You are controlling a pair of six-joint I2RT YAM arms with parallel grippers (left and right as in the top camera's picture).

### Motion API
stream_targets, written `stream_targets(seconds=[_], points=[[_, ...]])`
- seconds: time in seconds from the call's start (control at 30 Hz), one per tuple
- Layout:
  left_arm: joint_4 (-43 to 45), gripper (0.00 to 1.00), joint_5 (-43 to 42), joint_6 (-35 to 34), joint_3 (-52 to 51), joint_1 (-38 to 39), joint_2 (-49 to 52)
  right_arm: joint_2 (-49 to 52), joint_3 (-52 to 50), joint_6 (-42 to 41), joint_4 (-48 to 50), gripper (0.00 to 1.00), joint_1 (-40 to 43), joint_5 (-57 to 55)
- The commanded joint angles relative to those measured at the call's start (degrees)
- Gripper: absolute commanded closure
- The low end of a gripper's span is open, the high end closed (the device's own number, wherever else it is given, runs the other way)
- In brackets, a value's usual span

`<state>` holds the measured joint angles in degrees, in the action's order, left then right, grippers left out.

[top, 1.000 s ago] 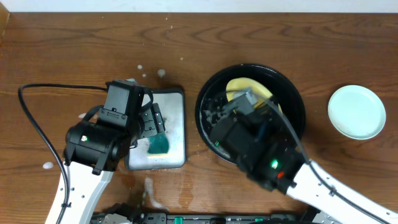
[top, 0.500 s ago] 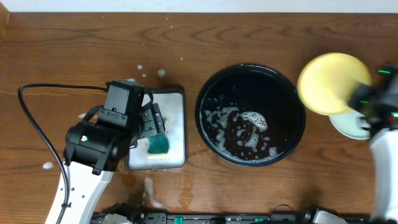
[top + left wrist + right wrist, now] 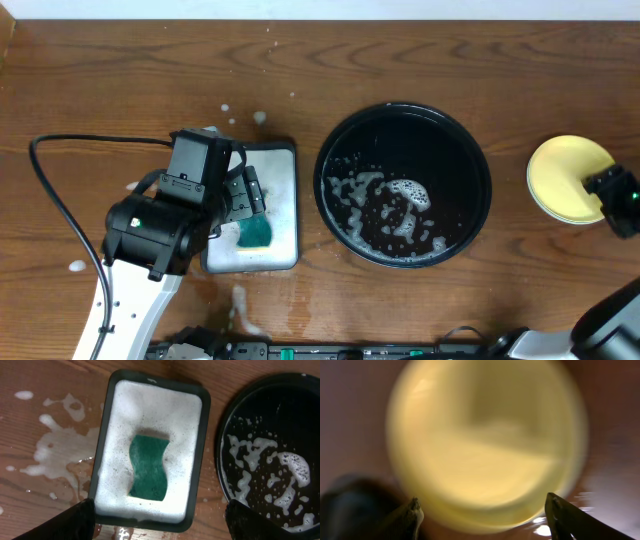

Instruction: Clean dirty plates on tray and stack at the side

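At right end of surface (image 3: 120, 80): right gripper (image 3: 482, 504) jaws wide apart over yellow plate (image 3: 565, 175), holding nothing. Left gripper (image 3: 160, 506) jaws fully apart above sponge (image 3: 148, 468) in dish (image 3: 106, 435), holding nothing.

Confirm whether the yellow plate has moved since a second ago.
Yes. The yellow plate has gone rightward, out of the black tray, and now sits clear of the tray, to its right.

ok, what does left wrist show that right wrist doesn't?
Left wrist only: green sponge in the foamy dish, the suds-flecked black tray, spilled foam on the wood. Right wrist only: the yellow plate, blurred, filling the frame. Both: the wooden table, plus the left pincer and right pincer, each with dark tips at the bottom corners, apart, holding nothing.
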<state>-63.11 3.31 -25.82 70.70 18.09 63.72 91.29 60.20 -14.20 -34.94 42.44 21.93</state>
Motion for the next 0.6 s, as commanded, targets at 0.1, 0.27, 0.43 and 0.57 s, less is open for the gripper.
stream_targets(seconds=[0.1,0.27,0.43,0.57], points=[[-0.2,0.17,0.1,0.3,0.1,-0.3,0.0,-20.5,1.9,4.3,-4.1,0.19,-14.4,18.0],[-0.2,0.17,0.1,0.3,0.1,-0.3,0.0,-32.9,1.9,5.4,-8.2,0.01,-31.7,16.5],[-0.2,0.17,0.1,0.3,0.1,-0.3,0.0,-40.9,1.9,5.3,-8.2,0.01,-44.8,16.5],[-0.2,0.17,0.1,0.3,0.1,-0.3,0.0,-45.3,1.9,10.7,-11.0,0.01,-49.0,11.5]])
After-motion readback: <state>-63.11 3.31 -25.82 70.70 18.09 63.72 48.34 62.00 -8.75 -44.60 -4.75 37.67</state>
